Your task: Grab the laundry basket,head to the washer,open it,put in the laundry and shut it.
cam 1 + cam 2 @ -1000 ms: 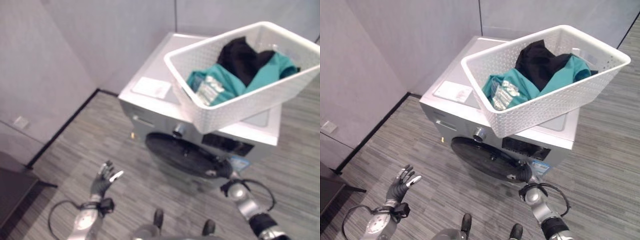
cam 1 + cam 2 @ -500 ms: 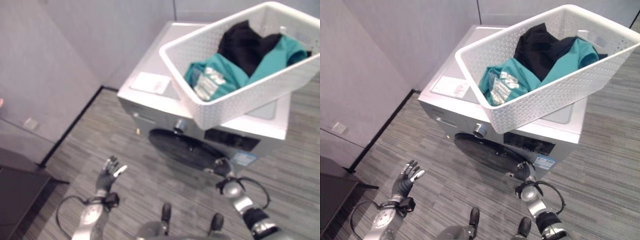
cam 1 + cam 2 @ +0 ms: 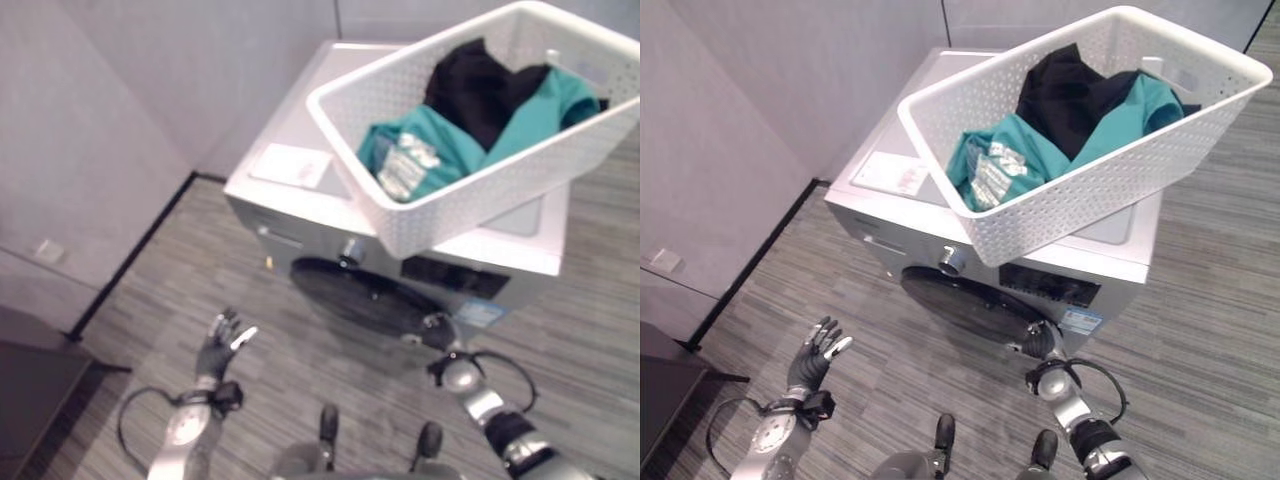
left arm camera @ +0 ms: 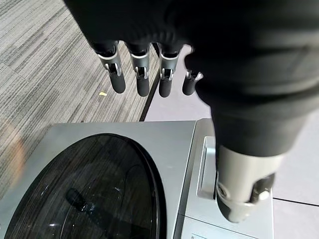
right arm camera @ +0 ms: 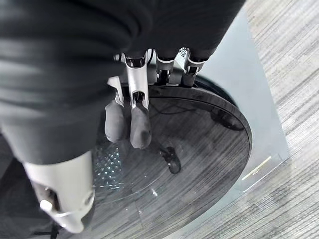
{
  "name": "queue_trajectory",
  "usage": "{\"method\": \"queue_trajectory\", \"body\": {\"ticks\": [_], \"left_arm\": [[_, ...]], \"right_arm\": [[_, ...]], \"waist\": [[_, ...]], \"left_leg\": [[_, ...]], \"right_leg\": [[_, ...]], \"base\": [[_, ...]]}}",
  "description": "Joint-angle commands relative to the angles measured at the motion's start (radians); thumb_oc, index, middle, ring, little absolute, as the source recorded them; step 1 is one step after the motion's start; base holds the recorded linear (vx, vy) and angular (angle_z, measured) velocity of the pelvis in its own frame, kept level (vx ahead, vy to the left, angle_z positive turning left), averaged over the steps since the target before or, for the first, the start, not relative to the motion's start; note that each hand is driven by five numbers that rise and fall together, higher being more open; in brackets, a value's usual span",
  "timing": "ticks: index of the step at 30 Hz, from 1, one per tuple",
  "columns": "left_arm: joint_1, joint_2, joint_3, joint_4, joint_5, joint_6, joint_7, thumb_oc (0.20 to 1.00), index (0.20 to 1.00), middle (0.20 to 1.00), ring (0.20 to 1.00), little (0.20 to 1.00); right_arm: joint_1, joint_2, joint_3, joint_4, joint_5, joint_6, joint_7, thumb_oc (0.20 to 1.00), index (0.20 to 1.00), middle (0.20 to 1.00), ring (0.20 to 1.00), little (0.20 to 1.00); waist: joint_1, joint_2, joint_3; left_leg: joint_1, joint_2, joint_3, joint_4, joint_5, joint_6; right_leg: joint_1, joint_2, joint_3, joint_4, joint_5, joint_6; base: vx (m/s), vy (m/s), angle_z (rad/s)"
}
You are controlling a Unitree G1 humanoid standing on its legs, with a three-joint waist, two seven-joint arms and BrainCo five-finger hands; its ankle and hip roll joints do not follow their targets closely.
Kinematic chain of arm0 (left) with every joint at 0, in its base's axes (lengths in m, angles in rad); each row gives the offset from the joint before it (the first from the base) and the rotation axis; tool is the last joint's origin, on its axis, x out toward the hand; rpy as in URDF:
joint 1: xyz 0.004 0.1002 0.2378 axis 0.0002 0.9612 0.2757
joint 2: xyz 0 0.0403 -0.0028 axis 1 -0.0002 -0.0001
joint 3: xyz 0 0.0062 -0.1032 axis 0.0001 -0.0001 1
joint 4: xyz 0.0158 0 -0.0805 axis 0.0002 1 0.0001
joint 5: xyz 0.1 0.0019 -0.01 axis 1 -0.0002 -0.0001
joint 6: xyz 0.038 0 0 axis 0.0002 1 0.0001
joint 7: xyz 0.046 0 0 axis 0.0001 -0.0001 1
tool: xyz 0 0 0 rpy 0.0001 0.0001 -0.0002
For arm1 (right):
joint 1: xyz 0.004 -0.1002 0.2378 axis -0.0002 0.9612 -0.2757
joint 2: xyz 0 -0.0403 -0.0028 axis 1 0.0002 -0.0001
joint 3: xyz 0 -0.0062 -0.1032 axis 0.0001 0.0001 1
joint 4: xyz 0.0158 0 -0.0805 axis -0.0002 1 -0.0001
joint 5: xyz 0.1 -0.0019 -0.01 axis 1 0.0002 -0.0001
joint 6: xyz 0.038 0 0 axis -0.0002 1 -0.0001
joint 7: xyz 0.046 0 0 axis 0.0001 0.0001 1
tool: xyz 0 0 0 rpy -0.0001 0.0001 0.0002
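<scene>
right hand (image 3: 1040, 340) reaches up to the right edge of the washer's one round dark glass door (image 3: 965, 305), its dark-tipped fingers (image 5: 140, 127) bent down against the door's rim where the door meets the silver front panel; whether they hook behind the rim cannot be told. the door sits shut against the front of the single silver front-loading washing machine (image 3: 900, 215), with one round knob (image 3: 953, 261) just above it and a dark control strip (image 3: 1052, 285) beside the knob. on top of the machine stands one white perforated laundry basket (image 3: 1090, 190), set askew so that a corner hangs out past the front edge above the door. inside it lie two garments, a teal one (image 3: 1010, 165) with a pale print toward the front and a black one (image 3: 1065, 95) behind it, both below the basket's rim. a white sheet of paper (image 3: 888, 173) lies flat on the machine's lid beside the basket. left hand (image 3: 812, 357) hangs low over the grey striped carpet floor (image 3: 870, 350), well apart from the washer's front and to its left, palm raised and fingers (image 4: 142, 82) straight and slightly spread, holding nothing. grey walls (image 3: 760, 90) meet in a corner behind the washer, with a dark baseboard (image 3: 750, 265) running along the floor.
</scene>
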Motion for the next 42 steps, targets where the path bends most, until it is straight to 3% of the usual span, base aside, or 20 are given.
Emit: {"method": "queue_trajectory", "body": {"ticks": [1, 13, 18, 20, 22, 23, 24, 25, 28, 30, 33, 35, 42], "left_arm": [[-0.048, 0.084, -0.012, -0.049, 0.018, -0.062, 0.007, 1.000, 1.000, 1.000, 1.000, 1.000], [-0.058, 0.113, -0.033, -0.052, 0.013, -0.052, 0.004, 1.000, 1.000, 1.000, 1.000, 1.000], [-0.093, 0.144, -0.047, -0.057, 0.014, -0.054, 0.021, 1.000, 1.000, 1.000, 1.000, 1.000], [-0.095, 0.136, -0.043, -0.066, 0.013, -0.062, 0.029, 1.000, 1.000, 1.000, 1.000, 1.000], [-0.116, 0.115, -0.052, -0.041, 0.020, -0.062, 0.043, 1.000, 1.000, 1.000, 1.000, 1.000], [-0.132, 0.109, -0.054, -0.028, 0.021, -0.058, 0.037, 1.000, 1.000, 1.000, 1.000, 1.000], [-0.133, 0.109, -0.055, -0.027, 0.021, -0.058, 0.037, 1.000, 1.000, 1.000, 1.000, 1.000], [-0.129, 0.113, -0.063, -0.032, 0.025, -0.049, 0.017, 1.000, 1.000, 1.000, 1.000, 1.000], [-0.117, 0.118, -0.067, -0.053, 0.025, -0.052, 0.009, 1.000, 1.000, 1.000, 1.000, 1.000], [-0.107, 0.112, -0.068, -0.049, 0.024, -0.048, 0.007, 1.000, 1.000, 1.000, 1.000, 1.000], [-0.092, 0.114, -0.057, -0.052, 0.018, -0.039, 0.002, 1.000, 1.000, 1.000, 1.000, 1.000], [-0.086, 0.125, -0.052, -0.050, 0.016, -0.037, -0.008, 1.000, 1.000, 1.000, 1.000, 1.000], [-0.073, 0.140, -0.041, -0.054, 0.028, -0.034, -0.029, 1.000, 1.000, 1.000, 1.000, 1.000]], "right_arm": [[-0.053, 0.228, 0.242, -0.055, 0.071, -0.069, 0.218, 1.000, 1.000, 1.000, 1.000, 1.000], [-0.098, 0.317, 0.301, -0.017, 0.266, -0.087, 0.276, 1.000, 1.000, 1.000, 1.000, 1.000], [-0.146, 0.332, 0.270, 0.002, 0.357, -0.105, 0.256, 1.000, 1.000, 1.000, 1.000, 1.000], [-0.201, 0.339, 0.244, 0.032, 0.378, -0.112, 0.236, 1.000, 1.000, 1.000, 1.000, 1.000], [-0.210, 0.304, 0.200, 0.017, 0.382, -0.115, 0.208, 1.000, 1.000, 1.000, 1.000, 1.000], [-0.207, 0.285, 0.183, 0.005, 0.383, -0.113, 0.198, 1.000, 1.000, 1.000, 1.000, 1.000], [-0.207, 0.284, 0.183, 0.004, 0.383, -0.113, 0.198, 1.000, 1.000, 1.000, 1.000, 1.000], [-0.203, 0.271, 0.164, -0.003, 0.398, -0.106, 0.191, 1.000, 1.000, 1.000, 1.000, 1.000], [-0.198, 0.260, 0.153, -0.007, 0.415, -0.113, 0.196, 1.000, 1.000, 1.000, 1.000, 1.000], [-0.182, 0.253, 0.151, -0.004, 0.424, -0.110, 0.211, 1.000, 1.000, 1.000, 1.000, 1.000], [-0.147, 0.244, 0.137, -0.011, 0.429, -0.099, 0.224, 1.000, 1.000, 1.000, 1.000, 1.000], [-0.116, 0.229, 0.100, -0.027, 0.440, -0.096, 0.227, 1.000, 1.000, 1.000, 1.000, 1.000], [-0.103, 0.244, 0.064, -0.045, 0.449, -0.088, 0.242, 1.000, 1.000, 1.000, 1.000, 1.000]], "waist": [[0.052, -0.078, 0.061], [0.081, -0.107, 0.076], [0.106, -0.104, 0.132], [0.135, -0.099, 0.143], [0.140, -0.090, 0.158], [0.129, -0.089, 0.160], [0.130, -0.089, 0.160], [0.117, -0.097, 0.162], [0.109, -0.107, 0.191], [0.098, -0.112, 0.199], [0.084, -0.101, 0.185], [0.061, -0.088, 0.165], [0.066, -0.099, 0.158]], "left_leg": [[-0.008, -0.045, 0.008, 0.012, -0.050, 0.032], [-0.022, -0.005, -0.009, 0.012, -0.026, 0.009], [-0.094, 0.022, -0.098, 0.029, 0.020, -0.009], [-0.151, 0.032, -0.116, 0.012, 0.061, -0.034], [-0.195, 0.027, -0.070, 0.013, 0.089, -0.045], [-0.193, 0.031, -0.001, 0.023, 0.076, -0.033], [-0.193, 0.031, 0.000, 0.023, 0.076, -0.032], [-0.178, 0.038, 0.045, 0.085, 0.008, -0.022], [-0.177, 0.021, -0.048, 0.247, -0.104, -0.022], [-0.129, 0.026, -0.109, 0.245, -0.135, -0.017], [-0.066, 0.036, -0.118, 0.183, -0.150, -0.013], [-0.040, 0.017, -0.083, 0.143, -0.151, -0.004], [-0.039, -0.054, -0.036, 0.152, -0.185, 0.036]], "right_leg": [[0.086, -0.074, 0.082, 0.006, -0.116, 0.052], [0.084, -0.031, 0.083, 0.006, -0.136, 0.031], [0.031, 0.019, 0.092, 0.056, -0.165, -0.006], [-0.025, 0.039, 0.045, 0.051, -0.161, -0.007], [-0.046, 0.029, 0.000, 0.059, -0.166, -0.008], [-0.062, 0.010, -0.031, 0.073, -0.162, -0.007], [-0.063, 0.010, -0.031, 0.075, -0.163, -0.007], [-0.074, -0.011, -0.048, 0.076, -0.167, -0.001], [-0.097, -0.031, -0.027, 0.081, -0.135, -0.005], [-0.108, -0.039, -0.016, 0.088, -0.106, -0.003], [-0.099, -0.036, -0.005, 0.089, -0.093, 0.007], [-0.105, -0.077, -0.002, 0.105, -0.064, 0.025], [-0.103, -0.145, 0.018, 0.094, -0.006, 0.064]], "base": [[-0.02, -0.025, -0.03], [-0.04, -0.056, 0.00], [-0.19, -0.167, 0.22], [-0.25, -0.113, 0.43], [-0.19, -0.059, 0.09], [-0.13, -0.017, 0.34], [-0.12, -0.036, 0.74], [-0.12, -0.019, 0.68], [-0.13, 0.057, 0.08], [-0.04, 0.174, -0.19], [0.06, 0.170, -0.08], [0.04, 0.375, 0.07], [0.00, 0.232, 0.04]]}}
